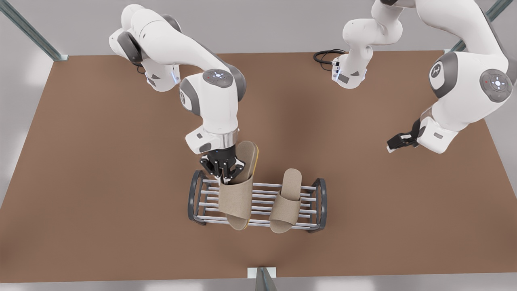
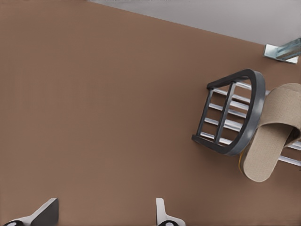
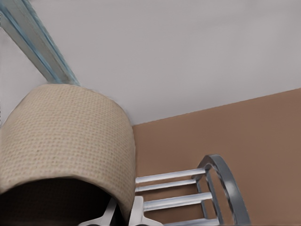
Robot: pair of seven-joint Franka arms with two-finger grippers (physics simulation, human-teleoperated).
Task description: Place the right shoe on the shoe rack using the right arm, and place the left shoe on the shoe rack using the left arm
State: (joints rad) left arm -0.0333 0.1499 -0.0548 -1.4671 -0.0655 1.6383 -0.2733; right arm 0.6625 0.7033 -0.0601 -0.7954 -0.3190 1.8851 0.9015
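Right gripper (image 1: 226, 171) pinching a beige slipper (image 1: 238, 190) over the shoe rack (image 1: 196, 194), second slipper (image 1: 286, 202) resting on its bars, left gripper (image 1: 398, 141) fingers spread empty near the tabletop's (image 1: 101, 161) edge

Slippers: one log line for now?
right end effector: shut on slipper at shoe rack | left end effector: open, waiting | other slipper: on rack

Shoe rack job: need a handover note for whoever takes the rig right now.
Right gripper: shut on the right shoe, holding it tilted over the shoe rack, at the end on the front view's left.
Left gripper: open, off to the front view's right, above the table.
Left shoe: lies across the rack bars, done.
Still to do: release right shoe, retract.
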